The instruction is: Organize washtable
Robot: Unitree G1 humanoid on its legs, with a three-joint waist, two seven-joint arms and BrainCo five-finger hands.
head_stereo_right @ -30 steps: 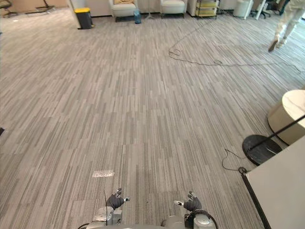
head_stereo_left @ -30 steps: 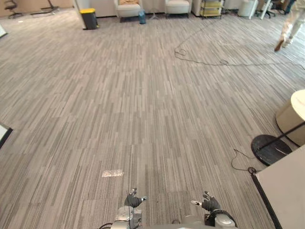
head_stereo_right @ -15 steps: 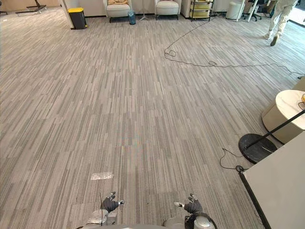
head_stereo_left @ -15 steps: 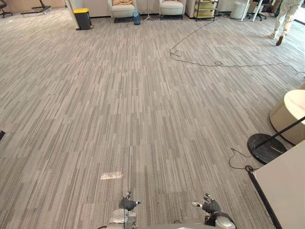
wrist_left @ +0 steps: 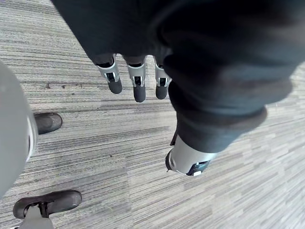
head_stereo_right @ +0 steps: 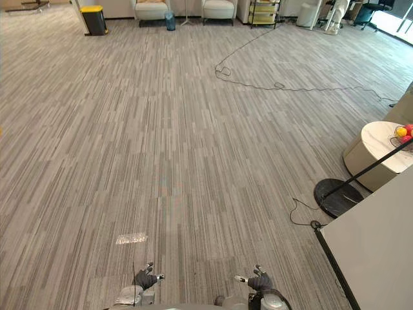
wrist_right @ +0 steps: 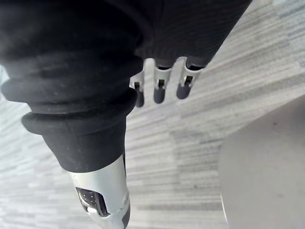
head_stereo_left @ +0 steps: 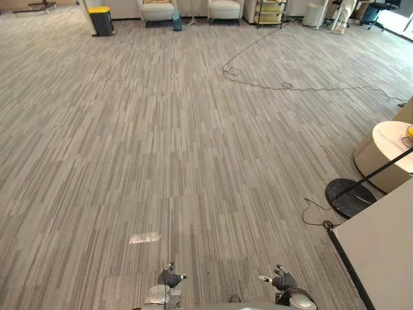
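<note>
**Inspector:** State of the hands?

**Surveyor:** Left hand [head_stereo_left: 169,279] and right hand [head_stereo_left: 282,281] sit low at the near edge of the head views, well apart, over striped grey carpet [head_stereo_left: 161,142]. In the left wrist view the fingers [wrist_left: 138,83] are straight and parted, holding nothing. In the right wrist view the fingers [wrist_right: 159,88] are the same, straight and empty.

**Inspector:** Nearest items?

**Surveyor:** A small pale patch [head_stereo_left: 144,237] lies on the carpet ahead of the left hand. To the robot's right is a pale flat slab [head_stereo_left: 384,258] with a dark edge. I cannot tell whether it is the washtable.

**Inspector:** Beyond that?

**Surveyor:** A round black base [head_stereo_left: 350,197] stands just past the slab, with a dark pole [head_stereo_left: 387,177] slanting up from it. Next to it is a low round pale table [head_stereo_right: 374,145] bearing red and yellow round objects [head_stereo_right: 403,132]. Farther out, a long cable [head_stereo_left: 284,85] trails across the carpet. Along the far side are a black bin with a yellow lid [head_stereo_left: 100,19], two pale armchairs [head_stereo_left: 158,10], a shelf trolley [head_stereo_left: 270,10] and a person's legs [head_stereo_left: 341,13].
</note>
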